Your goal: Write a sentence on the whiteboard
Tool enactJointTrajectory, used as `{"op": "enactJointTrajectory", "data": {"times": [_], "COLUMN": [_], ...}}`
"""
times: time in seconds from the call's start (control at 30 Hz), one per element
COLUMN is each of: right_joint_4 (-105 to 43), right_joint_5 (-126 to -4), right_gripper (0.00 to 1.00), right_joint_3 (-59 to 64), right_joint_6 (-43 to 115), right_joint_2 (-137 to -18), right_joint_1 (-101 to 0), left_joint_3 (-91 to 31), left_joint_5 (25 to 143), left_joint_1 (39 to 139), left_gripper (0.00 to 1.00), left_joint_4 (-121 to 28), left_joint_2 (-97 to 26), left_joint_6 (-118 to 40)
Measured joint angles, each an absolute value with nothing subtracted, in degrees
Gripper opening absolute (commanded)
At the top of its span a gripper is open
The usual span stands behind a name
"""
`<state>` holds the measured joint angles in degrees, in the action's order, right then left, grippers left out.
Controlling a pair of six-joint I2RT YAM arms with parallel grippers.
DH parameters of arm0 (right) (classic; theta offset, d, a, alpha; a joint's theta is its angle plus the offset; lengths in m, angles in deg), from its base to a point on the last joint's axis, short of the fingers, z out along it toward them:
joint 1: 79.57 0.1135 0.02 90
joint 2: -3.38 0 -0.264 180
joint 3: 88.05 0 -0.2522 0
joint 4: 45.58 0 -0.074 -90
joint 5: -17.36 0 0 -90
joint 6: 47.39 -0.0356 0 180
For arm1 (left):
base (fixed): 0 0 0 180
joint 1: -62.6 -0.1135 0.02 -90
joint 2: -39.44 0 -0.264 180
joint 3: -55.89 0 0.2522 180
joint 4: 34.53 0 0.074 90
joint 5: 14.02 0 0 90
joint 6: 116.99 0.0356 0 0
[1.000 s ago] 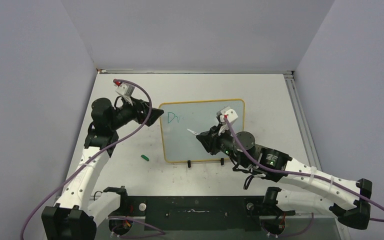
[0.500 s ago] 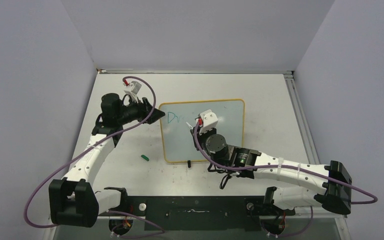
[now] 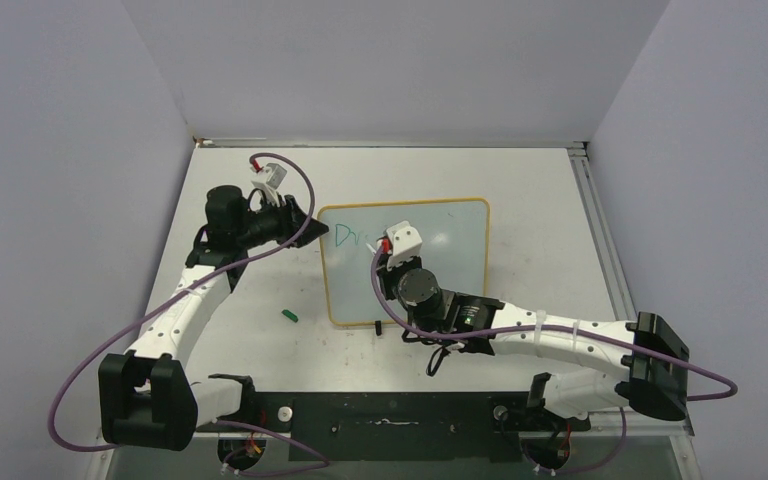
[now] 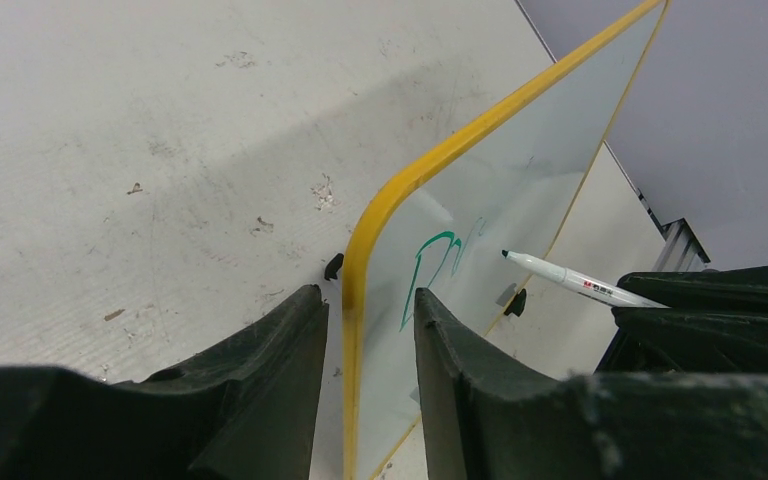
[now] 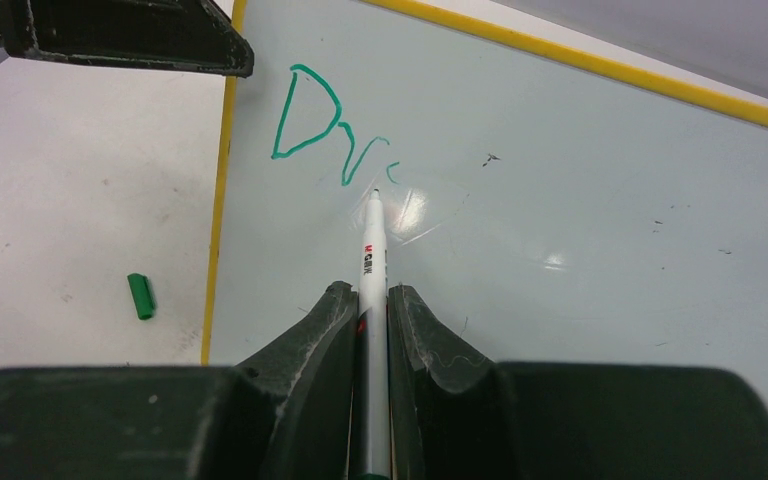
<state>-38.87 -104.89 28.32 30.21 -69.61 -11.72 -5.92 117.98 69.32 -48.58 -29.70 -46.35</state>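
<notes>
Whiteboard (image 3: 452, 272): we find it at the middle of the table (image 3: 540, 190), raised on its black clip feet (image 4: 332, 266), the writing face toward the arm bases.
Sentence (image 5: 312, 120): we read only a green "Dr" and one short stroke after it, in the board's upper left corner.
Left gripper (image 4: 365, 300): its jaws stand partly apart and straddle the yellow frame at the board's left edge; we see a gap on each side of the frame.
Right gripper (image 5: 370, 295): its jaws are clamped on a white marker (image 5: 371, 245), which points up the board.
Marker tip: we see it at the board face just below the last green stroke; we cannot tell whether it touches.
Green cap (image 5: 140, 296): it lies on the table left of the board, apart from the frame.
</notes>
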Motion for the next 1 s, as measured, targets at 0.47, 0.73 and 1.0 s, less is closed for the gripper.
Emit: {"op": "enactJointTrajectory", "data": {"times": [0.47, 0.73, 1.0], "right_joint_4": [-41.69, -42.06, -41.84], "right_joint_5": [-107.01, -108.47, -108.78], "right_gripper": [0.05, 0.05, 0.05], "right_joint_3": [28.28, 28.28, 28.28], "right_joint_6": [31.76, 31.96, 31.68], "right_joint_2": [-72.54, -72.58, -72.61], "right_joint_1": [-12.09, -12.09, -12.09], "left_joint_3": [-5.92, -5.94, -6.47], "left_joint_5": [117.8, 117.78, 117.48], "left_joint_1": [69.43, 69.43, 69.43], "left_gripper": [0.28, 0.27, 0.26], "left_joint_4": [-48.84, -48.95, -49.37], "left_joint_2": [-29.7, -29.7, -29.7], "left_joint_6": [-45.82, -45.8, -45.69]}}
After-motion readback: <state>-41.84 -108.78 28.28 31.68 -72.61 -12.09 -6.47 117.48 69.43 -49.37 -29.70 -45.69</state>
